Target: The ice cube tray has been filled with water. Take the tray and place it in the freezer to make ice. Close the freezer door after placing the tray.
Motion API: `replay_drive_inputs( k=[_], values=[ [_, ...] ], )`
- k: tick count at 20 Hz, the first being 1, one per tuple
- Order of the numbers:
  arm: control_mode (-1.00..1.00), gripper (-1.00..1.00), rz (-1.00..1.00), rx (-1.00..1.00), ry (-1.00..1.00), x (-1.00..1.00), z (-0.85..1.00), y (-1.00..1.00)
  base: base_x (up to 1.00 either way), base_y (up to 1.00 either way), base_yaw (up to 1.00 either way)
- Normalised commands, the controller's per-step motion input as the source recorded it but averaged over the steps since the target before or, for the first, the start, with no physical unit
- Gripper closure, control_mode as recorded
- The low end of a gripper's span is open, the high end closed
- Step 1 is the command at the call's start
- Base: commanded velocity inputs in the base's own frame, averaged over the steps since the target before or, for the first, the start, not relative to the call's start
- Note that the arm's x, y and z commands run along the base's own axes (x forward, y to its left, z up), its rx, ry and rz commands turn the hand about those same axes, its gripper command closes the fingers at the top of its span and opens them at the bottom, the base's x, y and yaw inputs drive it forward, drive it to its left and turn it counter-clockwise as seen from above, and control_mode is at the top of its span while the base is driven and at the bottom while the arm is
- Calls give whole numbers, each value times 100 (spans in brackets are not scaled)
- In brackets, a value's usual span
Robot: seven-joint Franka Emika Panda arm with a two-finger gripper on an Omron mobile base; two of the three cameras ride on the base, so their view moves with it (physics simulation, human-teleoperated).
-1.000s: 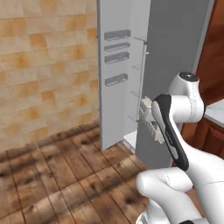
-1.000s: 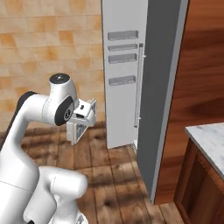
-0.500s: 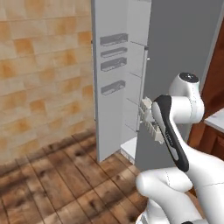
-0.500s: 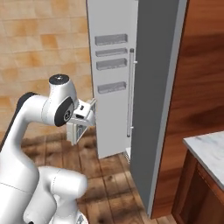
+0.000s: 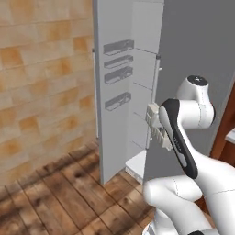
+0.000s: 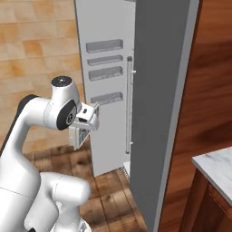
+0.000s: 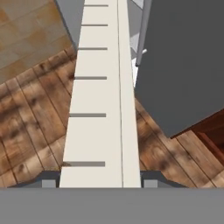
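My gripper (image 5: 153, 120) is shut on the ice cube tray (image 5: 159, 131), a pale gridded strip held on edge at chest height in front of the arm. In the right base view the tray (image 6: 80, 136) hangs below the gripper (image 6: 87, 123). In the hand view the tray (image 7: 99, 109) runs as a long cream strip from the gripper (image 7: 99, 182) up the picture. The freezer door (image 5: 114, 92) stands open, its inner bins facing me. Beside it the freezer (image 5: 143, 78) shows white shelves through a narrow gap. The tray is outside the freezer.
The plain grey right door (image 6: 163, 90) fills the middle, with a vertical bar handle (image 6: 128, 104) at its left edge. A wood side panel (image 6: 213, 77) and a marble-topped cabinet (image 6: 216, 164) stand at the right. Tan tiled wall (image 5: 41, 82) and wooden floor (image 5: 55, 193) lie to the left.
The whole picture has shifted and the fridge looks larger and nearer, so the base has moved. The arm keeps the same pose, still holding the tray.
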Motion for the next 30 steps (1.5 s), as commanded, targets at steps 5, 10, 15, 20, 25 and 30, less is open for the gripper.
replay_drive_inputs(
  k=[5,10,15,20,25,30],
  values=[
    [100,100,0,0,0,0,0,0,46,0,-25],
    [100,100,0,0,0,0,0,0,32,0,-25],
    [100,100,0,0,0,0,0,0,57,5,-23],
    [100,100,0,0,0,0,0,0,88,20,-14],
    [100,100,0,0,0,0,0,0,75,11,-12],
    [100,100,0,0,0,0,0,0,39,0,-19]
  ],
)
